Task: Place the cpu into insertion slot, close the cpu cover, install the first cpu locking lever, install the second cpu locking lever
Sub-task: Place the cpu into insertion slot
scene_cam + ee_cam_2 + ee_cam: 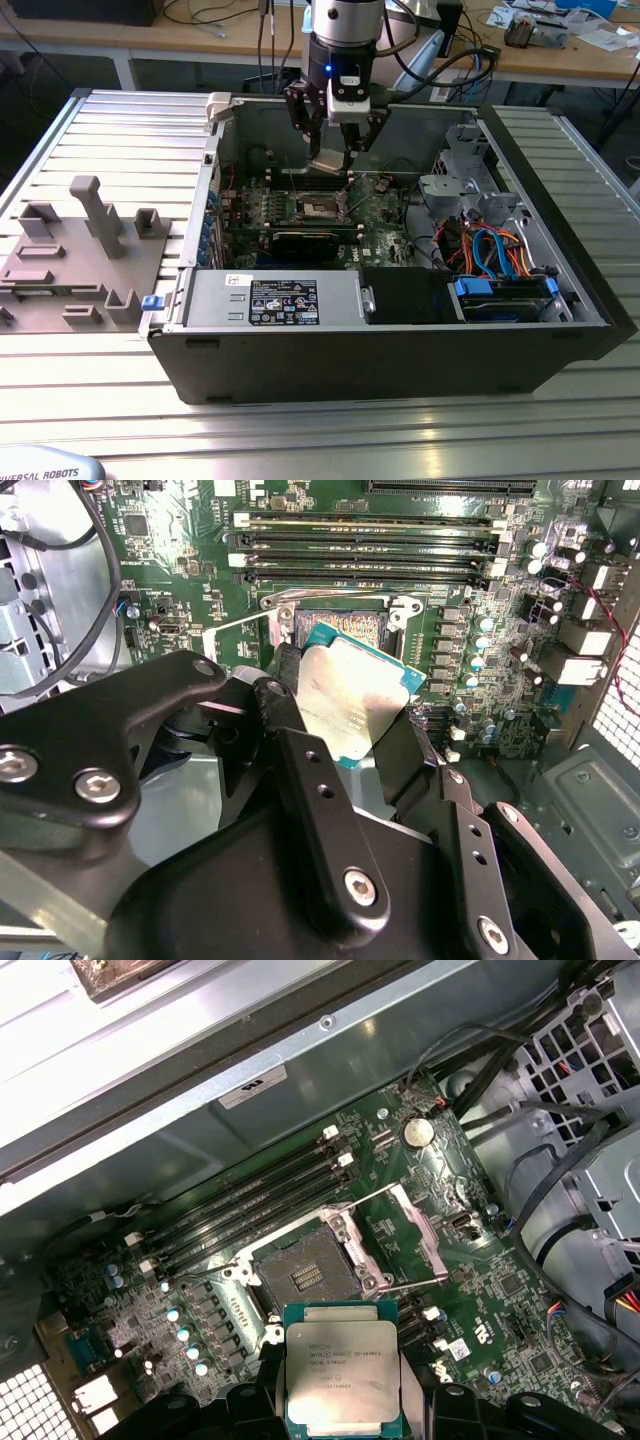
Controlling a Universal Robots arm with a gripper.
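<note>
My gripper [333,158] hangs inside the open computer case, shut on the cpu [328,164], a flat silvery square chip. In both wrist views the cpu [352,695] [343,1368] sits between the black fingers [287,677], tilted and held a little above the green board. The insertion slot [304,1276] [345,626] [318,207] lies open just beyond the chip, its dark contact field bare. The cpu cover [412,1235] is swung up beside the slot. Thin wire levers [345,1203] [235,623] stand away from the slot's rim.
Long memory slots [250,1200] run beside the socket. A drive cage with blue and orange cables [490,250] fills the exterior view's right of the case. A grey power supply [290,300] sits at the front. A grey fixture block [80,250] rests on the table outside.
</note>
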